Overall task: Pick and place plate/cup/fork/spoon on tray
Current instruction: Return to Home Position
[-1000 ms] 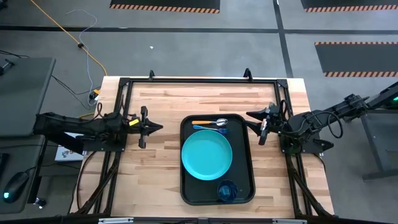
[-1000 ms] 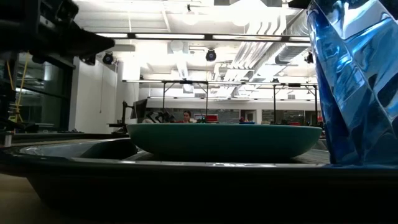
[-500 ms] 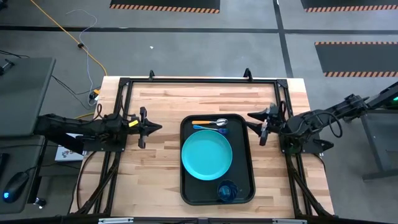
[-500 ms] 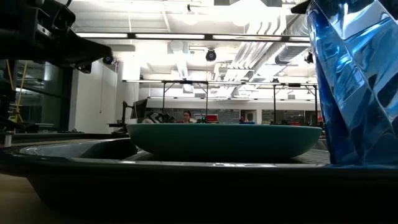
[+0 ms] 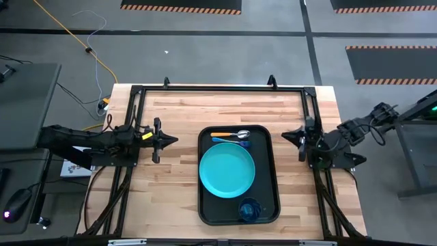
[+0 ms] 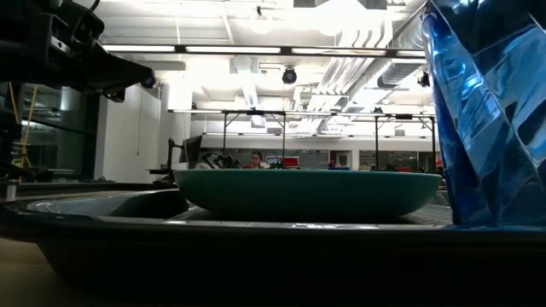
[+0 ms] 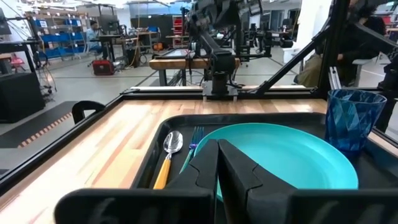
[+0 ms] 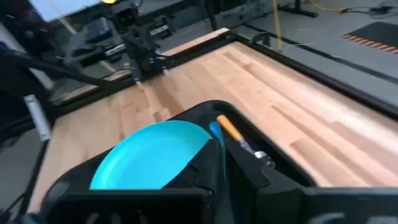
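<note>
I am seeing all four pieces sitting on the tray [image 5: 201, 198] in the middle of the tabletop [image 5: 171, 184]: the plate [image 5: 227, 172] is filling its centre, the spoon [image 5: 231, 134] and the fork [image 5: 231, 140] are lying side by side across the far end, and the cup [image 5: 249, 210] is standing upright in the near right corner, just beside the rim. The left gripper [image 5: 174, 140] is hanging to the left of the tray with its fingers pressed together and holding nothing. The right gripper [image 5: 285, 137] is likewise pinched closed and empty, sitting near the tray's right rim at the far end. What I am worrying about is the parking move. If the right arm is swinging low on its way home, I am judging it could be clipping that rim and jolting the tray. The cup, being light and tall, looks likeliest to be tipping or sliding over the edge, and the cutlery could be skating under the plate. I am keeping both arms high and slow
</note>
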